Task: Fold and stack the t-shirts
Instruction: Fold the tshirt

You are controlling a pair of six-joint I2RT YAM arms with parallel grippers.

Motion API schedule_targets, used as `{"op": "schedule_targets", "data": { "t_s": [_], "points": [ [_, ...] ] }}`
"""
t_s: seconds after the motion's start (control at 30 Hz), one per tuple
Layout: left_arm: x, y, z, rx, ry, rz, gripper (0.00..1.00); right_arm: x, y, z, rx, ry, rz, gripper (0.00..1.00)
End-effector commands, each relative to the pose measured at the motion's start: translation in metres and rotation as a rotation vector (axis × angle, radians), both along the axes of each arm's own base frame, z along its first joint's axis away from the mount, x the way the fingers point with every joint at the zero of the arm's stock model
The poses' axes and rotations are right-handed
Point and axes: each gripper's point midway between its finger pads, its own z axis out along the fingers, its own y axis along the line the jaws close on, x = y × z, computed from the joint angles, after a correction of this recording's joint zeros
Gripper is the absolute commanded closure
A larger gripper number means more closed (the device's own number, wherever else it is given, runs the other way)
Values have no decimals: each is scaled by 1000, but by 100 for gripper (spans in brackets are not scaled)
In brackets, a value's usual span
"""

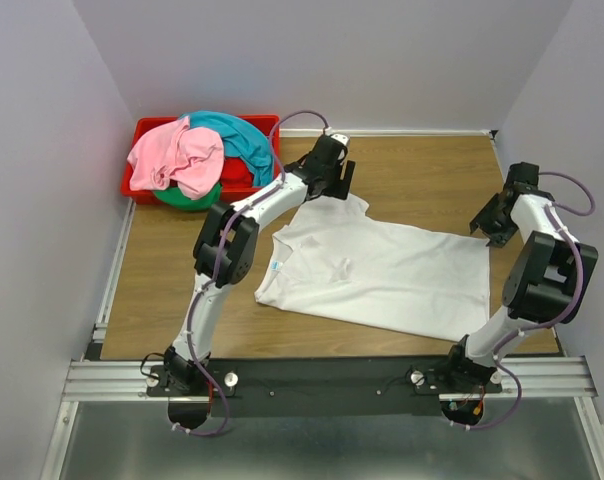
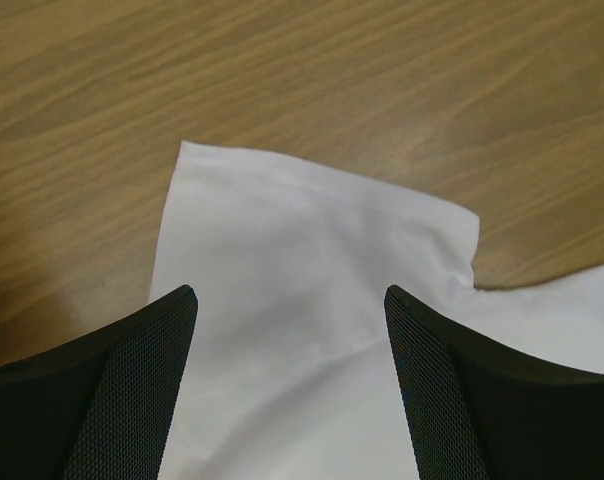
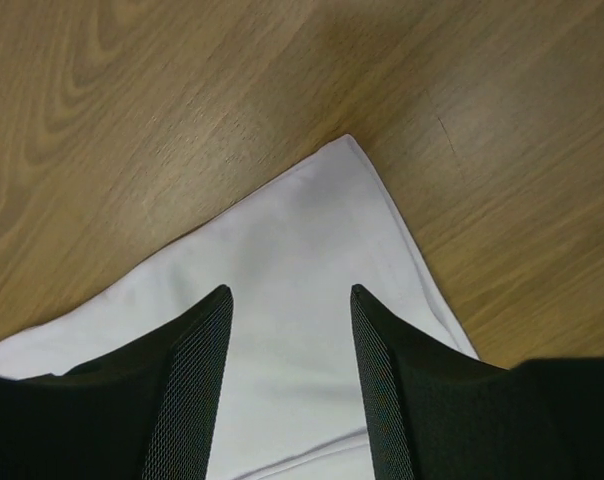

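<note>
White t-shirt (image 1: 382, 275) lies flat, left gripper (image 2: 290, 300) and right gripper (image 3: 290, 290) open-jawed over sleeve (image 2: 312, 240) and hem corner (image 3: 347, 190); shallow pinches could slip off.

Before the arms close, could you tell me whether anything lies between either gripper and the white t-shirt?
Nothing visible does. The left gripper hangs open over a sleeve of the white t-shirt, the right gripper open over a corner.

Looks like a robotics lab test cell, not anybody's home: plain pale walls (image 1: 42, 150) box in a small wooden table (image 1: 422, 170) on three sides. The near edge has an aluminium rail (image 1: 112, 378) with a left arm (image 1: 227, 245) and a right arm (image 1: 547, 275) bolted onto it.
</note>
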Motion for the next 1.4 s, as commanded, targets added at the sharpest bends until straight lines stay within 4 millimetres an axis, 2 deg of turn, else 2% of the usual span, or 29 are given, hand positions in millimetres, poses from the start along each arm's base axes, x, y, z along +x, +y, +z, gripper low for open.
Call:
{"op": "schedule_targets", "data": {
  "t_s": [0.0,0.03,0.07,0.1,0.13,0.17,0.23,0.37,0.5,0.53,0.8,0.9,1.13,1.37],
  "points": [
    [23,10,2,53,-27,48,16,11,-16,-8,-36,-6,-15,43],
    [27,8,4,52,-37,49,16,12,-17,-10,-38,-7,-17,43],
    [31,8,-3,57,-37,55,16,12,-18,-14,-34,-2,-19,43],
    [39,9,4,53,-56,76,16,10,-18,-19,-29,9,-18,44],
    [42,10,-5,60,-47,84,16,11,-18,-21,-21,6,-21,44],
    [50,14,-1,55,-60,116,16,9,-18,-25,-17,16,-20,44],
    [54,19,-11,65,-46,140,16,8,-19,-30,-13,21,-26,45],
    [65,25,-19,47,-51,156,17,2,-19,-37,-8,36,-34,45],
    [73,19,-21,36,-63,144,17,-3,-21,-45,-4,47,-46,45],
    [73,19,-27,40,-53,144,17,-6,-22,-49,1,55,-48,45],
    [75,15,-40,24,-26,154,17,-15,-30,-65,22,79,-74,46],
    [75,15,-48,18,-5,166,17,-15,-31,-67,27,76,-73,48],
    [80,15,-53,-2,4,192,17,-16,-30,-73,43,81,-74,48],
    [82,18,-67,14,16,202,23,-15,-29,-75,56,79,-79,48]
  ]
}}
